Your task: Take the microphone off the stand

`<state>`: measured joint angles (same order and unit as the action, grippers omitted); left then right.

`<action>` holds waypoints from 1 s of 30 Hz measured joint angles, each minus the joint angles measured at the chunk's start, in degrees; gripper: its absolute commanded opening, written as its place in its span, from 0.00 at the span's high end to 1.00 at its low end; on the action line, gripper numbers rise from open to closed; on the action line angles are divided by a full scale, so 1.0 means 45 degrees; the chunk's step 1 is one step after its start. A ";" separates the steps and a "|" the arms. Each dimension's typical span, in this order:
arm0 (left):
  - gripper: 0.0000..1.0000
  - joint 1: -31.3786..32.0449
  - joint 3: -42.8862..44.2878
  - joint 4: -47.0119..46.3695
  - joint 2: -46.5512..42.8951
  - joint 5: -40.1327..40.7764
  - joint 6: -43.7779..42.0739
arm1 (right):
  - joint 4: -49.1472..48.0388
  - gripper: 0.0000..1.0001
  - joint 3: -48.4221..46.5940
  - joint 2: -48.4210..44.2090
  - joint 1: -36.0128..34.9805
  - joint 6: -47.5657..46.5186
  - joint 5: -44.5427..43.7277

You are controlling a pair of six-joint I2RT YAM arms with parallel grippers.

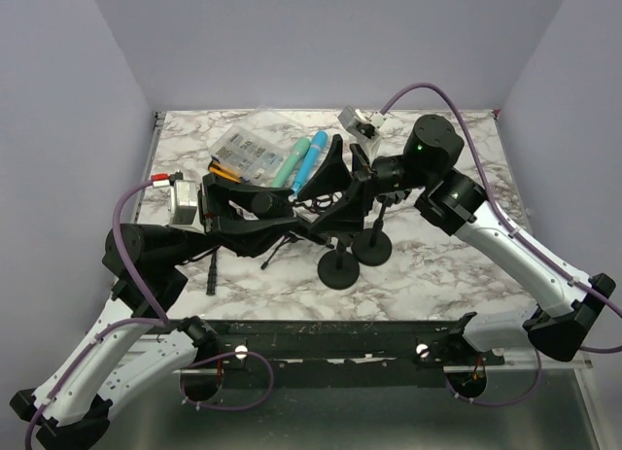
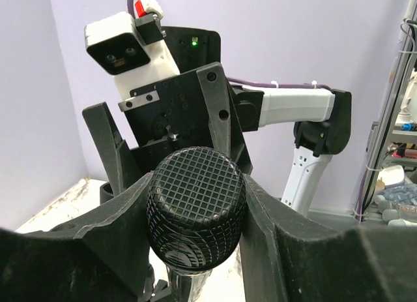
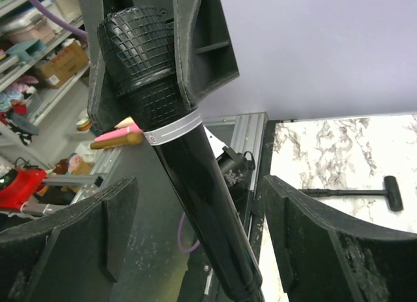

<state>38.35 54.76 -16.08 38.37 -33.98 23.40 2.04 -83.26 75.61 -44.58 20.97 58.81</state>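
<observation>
The black microphone (image 2: pixel 195 204) with a mesh head stands tilted between my two grippers. My left gripper (image 2: pixel 195 194) is shut on its head, both jaws pressing the grille. In the right wrist view the microphone's glossy handle (image 3: pixel 195 184) runs down between the fingers of my right gripper (image 3: pixel 199 207), which is open, with gaps on both sides. In the top view the left gripper (image 1: pixel 299 209) and right gripper (image 1: pixel 342 183) meet over mid-table, and the microphone is mostly hidden there. Two round stand bases (image 1: pixel 339 270) (image 1: pixel 372 248) sit just in front. Whether the microphone still sits in a clip cannot be told.
A clear plastic box (image 1: pixel 248 149) and two blue and teal pens (image 1: pixel 309 158) lie at the back of the marble table (image 1: pixel 457 265). A black T-shaped tool (image 3: pixel 365 192) (image 1: pixel 212 270) and a black cable lie on the table near the left arm.
</observation>
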 measured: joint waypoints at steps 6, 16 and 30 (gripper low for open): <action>1.00 0.0000 -0.0039 -0.0151 0.0053 -0.0073 0.0019 | -0.0763 0.23 0.0306 0.0243 -0.0665 0.0359 0.0010; 1.00 0.0000 -0.0049 -0.0189 0.0097 -0.0092 0.0015 | -0.1889 0.54 0.0612 0.0627 -0.0889 0.0845 0.0034; 0.01 -0.0068 -0.0092 0.0107 -0.0253 0.1098 -0.0471 | -0.1336 1.00 0.0617 0.0350 -0.1083 -0.0087 -0.1943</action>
<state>38.04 54.35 -15.59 37.23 -29.04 21.28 -3.97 -80.49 77.19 -49.45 20.58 50.06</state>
